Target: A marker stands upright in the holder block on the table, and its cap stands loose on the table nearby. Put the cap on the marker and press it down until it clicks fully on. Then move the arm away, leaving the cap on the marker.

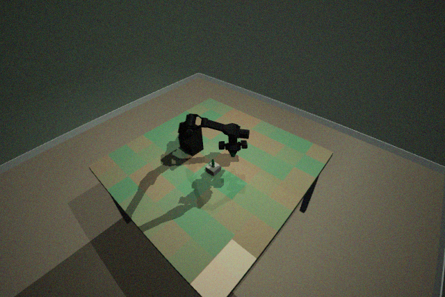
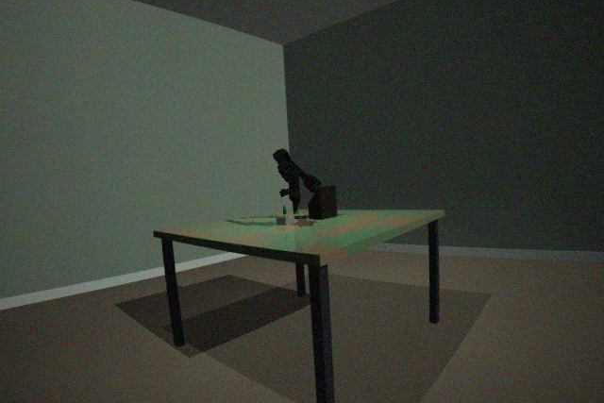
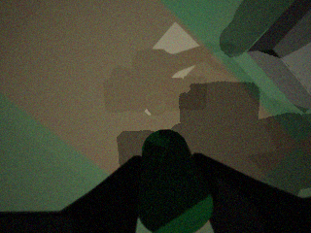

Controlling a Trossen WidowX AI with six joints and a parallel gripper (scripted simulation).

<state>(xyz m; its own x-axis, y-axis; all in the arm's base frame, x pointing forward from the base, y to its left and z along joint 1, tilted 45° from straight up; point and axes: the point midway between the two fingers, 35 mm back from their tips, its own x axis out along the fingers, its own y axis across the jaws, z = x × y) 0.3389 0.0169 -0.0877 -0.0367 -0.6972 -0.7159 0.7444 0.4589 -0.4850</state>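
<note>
The holder block [image 1: 213, 169] [image 2: 283, 220] [image 3: 279, 78] is a small pale grey block on the table [image 1: 251, 211] [image 2: 234, 238]; part of it shows at the upper right edge of the wrist view. The green marker [image 1: 213, 163] [image 2: 284, 210] stands upright in it, its top bare. My gripper [image 1: 233, 152] [image 2: 295, 209] [image 3: 166, 161] points down and is shut on the dark green cap [image 1: 233, 155] [image 3: 167, 189], which fills the gap between the fingers. It holds the cap a little above the table, off to the side of the holder block. The cap's lower rim is hidden.
The black arm base [image 1: 191, 140] [image 2: 323, 202] stands on the table behind the holder block. Dark arm shadows cross the patchwork table top. A pale rectangle [image 1: 226, 268] lies at the table's near corner in the top view.
</note>
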